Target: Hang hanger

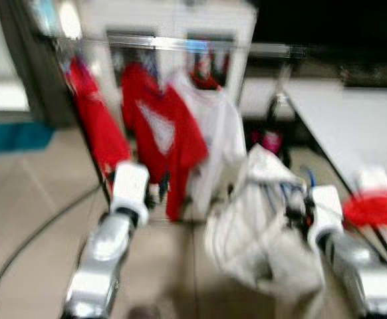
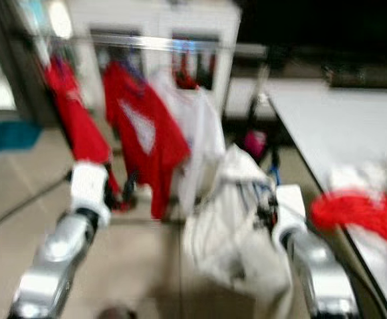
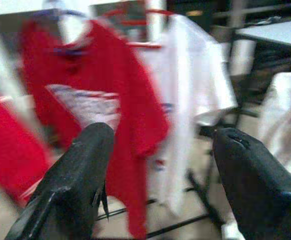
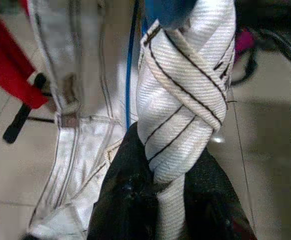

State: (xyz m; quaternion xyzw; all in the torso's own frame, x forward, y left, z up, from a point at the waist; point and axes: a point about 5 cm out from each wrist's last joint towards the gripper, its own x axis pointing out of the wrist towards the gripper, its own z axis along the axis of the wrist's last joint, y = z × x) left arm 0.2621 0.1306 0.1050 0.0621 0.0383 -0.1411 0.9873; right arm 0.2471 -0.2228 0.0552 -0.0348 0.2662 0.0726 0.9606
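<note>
A metal clothes rail (image 1: 180, 44) stands ahead, blurred, with red shirts (image 1: 160, 133) and a white shirt (image 1: 217, 126) hanging from it. My right gripper (image 4: 168, 165) is shut on a twisted, black-striped fold of a white garment (image 1: 260, 226), low and to the right of the rail. A blue hanger (image 4: 170, 11) sits just above that grip, and the garment droops toward the floor. My left gripper (image 3: 161, 134) is open with nothing between its fingers, facing the hanging red shirt (image 3: 110, 85) from a short way off.
A white table (image 1: 353, 119) runs along the right, with a red cloth (image 1: 376, 209) and white laundry near its front. A dark cable (image 1: 34, 239) crosses the tiled floor at left. A teal mat (image 1: 14, 136) lies far left. The rack's black base bars (image 3: 185, 222) are low.
</note>
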